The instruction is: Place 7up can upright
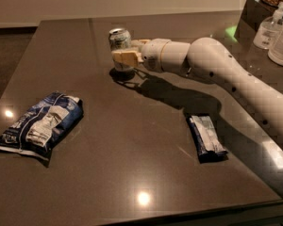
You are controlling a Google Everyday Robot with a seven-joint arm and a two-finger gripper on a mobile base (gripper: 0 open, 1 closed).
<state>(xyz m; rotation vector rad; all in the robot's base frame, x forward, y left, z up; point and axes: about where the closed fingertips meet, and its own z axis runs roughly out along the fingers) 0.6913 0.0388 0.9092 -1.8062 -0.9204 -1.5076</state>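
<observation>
The 7up can (pixel 119 38), silver-white with green markings and a shiny top, stands upright at the far middle of the dark table (pixel 132 164). Its base is at or just above the tabletop. My gripper (pixel 127 55) reaches in from the right on a white arm (pixel 212 62). One tan finger (pixel 124 58) crosses the front of the can's lower half and the other sits behind it. The gripper is shut on the can.
A blue-and-white snack bag (pixel 40 125) lies at the left. A dark blue snack bar (pixel 205 136) lies at the right, under the arm. Clear bottles (pixel 273 29) and a dark box stand at the far right corner.
</observation>
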